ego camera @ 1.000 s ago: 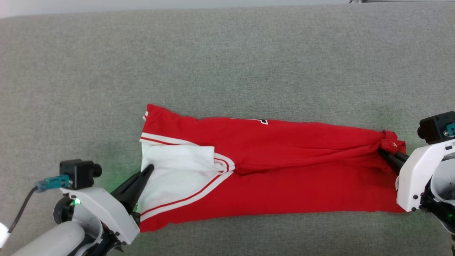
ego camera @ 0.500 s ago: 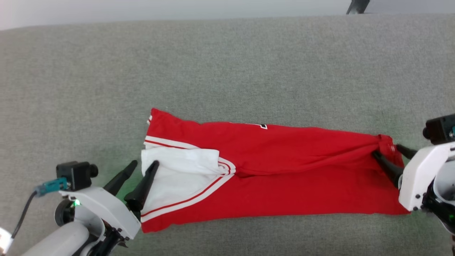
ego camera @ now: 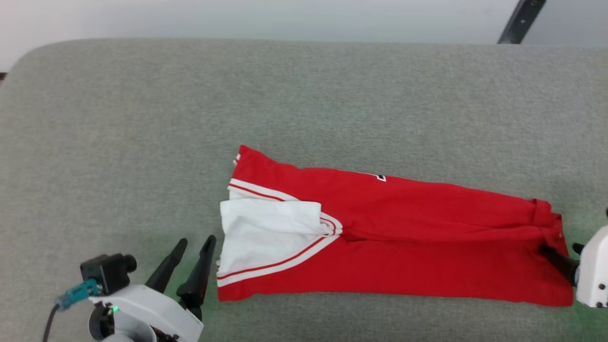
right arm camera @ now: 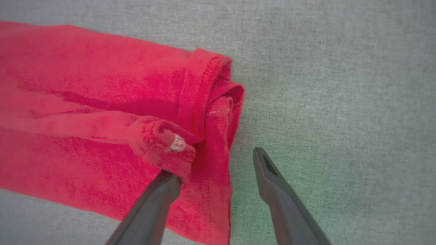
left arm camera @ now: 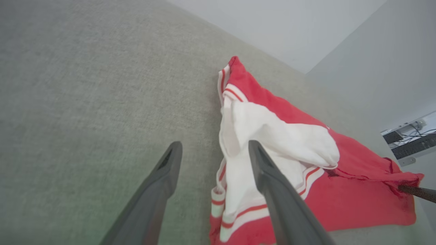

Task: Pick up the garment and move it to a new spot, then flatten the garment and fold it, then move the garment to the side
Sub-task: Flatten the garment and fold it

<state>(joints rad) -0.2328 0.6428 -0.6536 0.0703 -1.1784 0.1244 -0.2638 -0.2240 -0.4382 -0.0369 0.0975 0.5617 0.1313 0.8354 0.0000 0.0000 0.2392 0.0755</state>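
Two open claws, one cloth. At left: left gripper (ego camera: 196,241), fingers apart, holding nothing, just beside the white panel (ego camera: 266,228) of the garment (ego camera: 403,237). In the middle: garment lying long and folded over on the grey cushion (ego camera: 142,118), white end at left, red hem at right. At right: right gripper (ego camera: 559,248), also spread, one finger tip hidden under a bunched red fold, the other over bare cushion, nothing pinched.
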